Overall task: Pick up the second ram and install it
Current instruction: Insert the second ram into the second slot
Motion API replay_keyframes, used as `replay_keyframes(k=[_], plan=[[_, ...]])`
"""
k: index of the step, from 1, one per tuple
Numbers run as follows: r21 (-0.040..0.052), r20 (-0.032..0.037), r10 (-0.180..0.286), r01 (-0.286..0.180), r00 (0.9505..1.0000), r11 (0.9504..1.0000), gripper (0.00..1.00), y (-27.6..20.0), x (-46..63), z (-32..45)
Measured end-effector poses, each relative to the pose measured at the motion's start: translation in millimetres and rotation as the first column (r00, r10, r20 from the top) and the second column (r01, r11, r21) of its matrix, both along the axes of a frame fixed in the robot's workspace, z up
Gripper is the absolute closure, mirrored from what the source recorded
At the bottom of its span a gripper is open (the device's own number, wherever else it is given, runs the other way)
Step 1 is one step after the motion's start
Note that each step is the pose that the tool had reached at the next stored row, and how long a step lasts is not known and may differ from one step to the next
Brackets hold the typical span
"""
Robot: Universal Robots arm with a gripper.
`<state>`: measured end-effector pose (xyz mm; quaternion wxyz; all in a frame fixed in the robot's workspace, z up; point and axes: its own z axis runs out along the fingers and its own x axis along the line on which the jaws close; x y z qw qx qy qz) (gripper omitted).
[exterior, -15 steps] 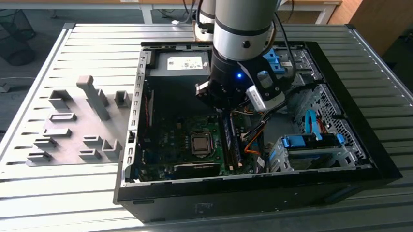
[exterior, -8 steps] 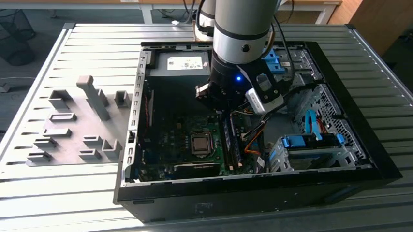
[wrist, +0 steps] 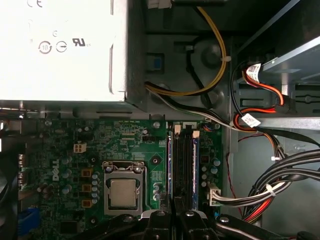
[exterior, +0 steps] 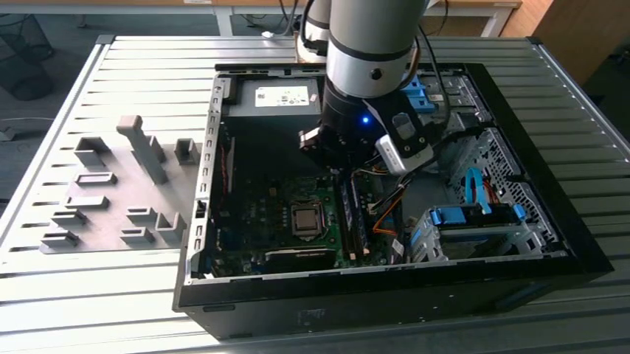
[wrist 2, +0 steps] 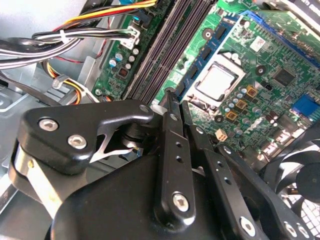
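Note:
My gripper (exterior: 338,168) hangs inside the open computer case, just above the power-supply end of the memory slots (exterior: 352,217). In both wrist views its fingertips (wrist 2: 171,95) are pressed together, and the gripper (wrist: 175,212) is shut with nothing visible between them. Slim dark strips stand on edge in the memory slots (wrist: 182,160) beside the processor socket (wrist: 122,192). I cannot tell which strip is the second ram. The slots (wrist 2: 165,55) run away from the fingertips toward the exterior view's near side of the case.
A grey fixture plate (exterior: 113,195) with upright blocks lies to the exterior view's left of the case. The power supply (wrist: 60,45) sits beyond the motherboard. Cable bundles (wrist: 270,185) and blue drive-bay clips (exterior: 473,214) crowd the side at the exterior view's right. A fan (wrist 2: 300,175) sits near the board.

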<state>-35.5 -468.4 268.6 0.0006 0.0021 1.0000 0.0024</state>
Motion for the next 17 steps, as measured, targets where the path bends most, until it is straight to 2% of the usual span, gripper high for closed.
replay_keyframes(k=[17], plan=[[0.0000,-0.0017,-0.009,0.009,1.0000,1.0000,0.86,-1.4,6.0,-26.5]])
